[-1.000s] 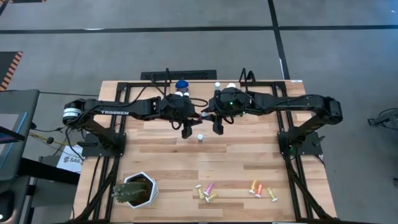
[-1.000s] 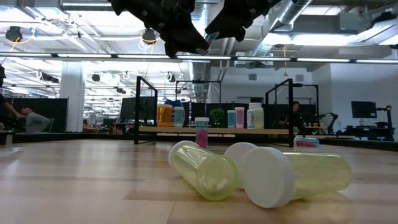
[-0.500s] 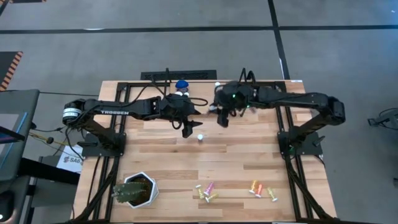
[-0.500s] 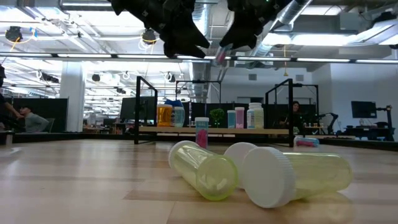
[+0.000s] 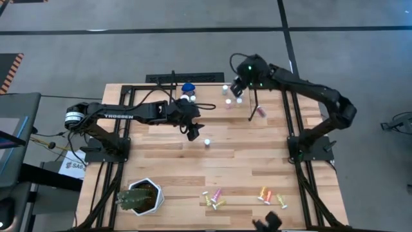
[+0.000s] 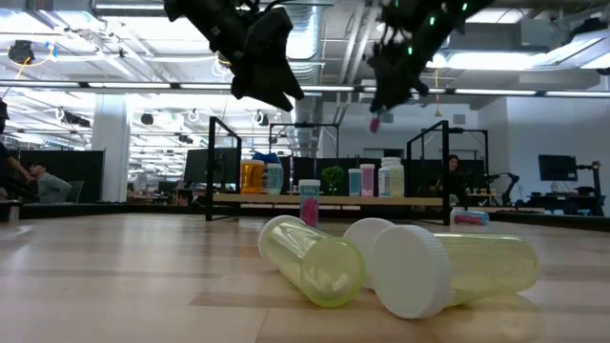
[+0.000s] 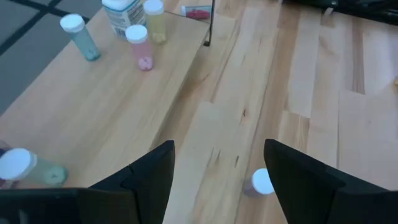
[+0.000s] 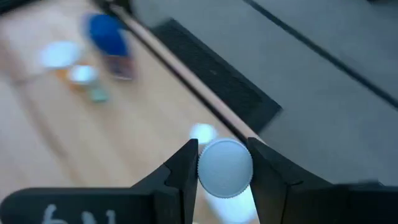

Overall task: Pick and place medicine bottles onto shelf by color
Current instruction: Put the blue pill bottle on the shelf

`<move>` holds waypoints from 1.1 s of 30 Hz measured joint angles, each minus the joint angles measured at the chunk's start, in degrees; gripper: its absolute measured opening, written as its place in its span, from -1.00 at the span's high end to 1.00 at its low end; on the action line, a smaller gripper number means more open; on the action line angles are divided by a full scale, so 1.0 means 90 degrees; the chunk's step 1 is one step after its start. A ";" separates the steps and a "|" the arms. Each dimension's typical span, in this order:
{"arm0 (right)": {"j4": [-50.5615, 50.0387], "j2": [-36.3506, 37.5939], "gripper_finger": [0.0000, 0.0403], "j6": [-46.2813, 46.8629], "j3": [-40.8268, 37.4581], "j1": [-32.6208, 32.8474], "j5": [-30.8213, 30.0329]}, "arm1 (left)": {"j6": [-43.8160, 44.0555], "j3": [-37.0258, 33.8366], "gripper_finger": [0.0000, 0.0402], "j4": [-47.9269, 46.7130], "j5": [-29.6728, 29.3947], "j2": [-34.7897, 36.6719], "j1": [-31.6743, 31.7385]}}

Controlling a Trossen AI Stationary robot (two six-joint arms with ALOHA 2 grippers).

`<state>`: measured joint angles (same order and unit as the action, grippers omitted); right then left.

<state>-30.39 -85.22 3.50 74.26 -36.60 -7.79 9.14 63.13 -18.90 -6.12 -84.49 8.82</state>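
Nearest the front edge: loose bottles (image 5: 215, 198) are scattered flat | mid-table: one pink vial (image 5: 207, 142) is stood upright beside the left gripper (image 5: 192, 133), fingers spread, nothing held | far edge: a white-capped bottle (image 8: 225, 168) is clamped by the right gripper (image 5: 237, 88) above the shelf (image 7: 93, 106).

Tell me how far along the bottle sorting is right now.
Partly done. Several bottles already stand on the shelf. The right gripper is shut on a white-capped bottle above the shelf. The left gripper hangs open over a standing bottle mid-table. Still left: that one and the bottles lying near the front edge.
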 joint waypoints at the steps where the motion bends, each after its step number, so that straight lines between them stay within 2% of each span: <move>1: 0.0017 -0.0090 0.33 0.0083 -0.0002 -0.0154 0.0000 | 0.0037 0.0000 -0.16 -0.0017 -0.0019 0.0000 0.0000; 8: 0.0491 -0.0803 0.33 0.0316 0.0025 -0.0663 0.0015 | 0.0132 0.0000 -0.16 -0.0163 -0.0069 0.0000 0.0000; 19: -0.0258 -0.2059 0.33 0.0409 0.1227 -0.0576 0.0016 | 0.0191 0.0000 -0.16 -0.0424 -0.0087 0.0000 0.0000; 23: -0.0524 -0.2324 0.33 -0.0106 0.1500 -0.0519 0.0017 | 0.0245 0.0000 -0.16 -0.0577 -0.0090 0.0000 0.0000; 33: -0.1032 -0.2415 0.33 -0.2080 0.1540 -0.0569 0.0099 | 0.0305 0.0000 -0.16 -0.0679 -0.0091 0.0002 0.0000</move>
<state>-39.68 -106.95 -15.21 88.12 -41.72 -6.90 11.88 63.13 -25.01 -6.94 -84.47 8.82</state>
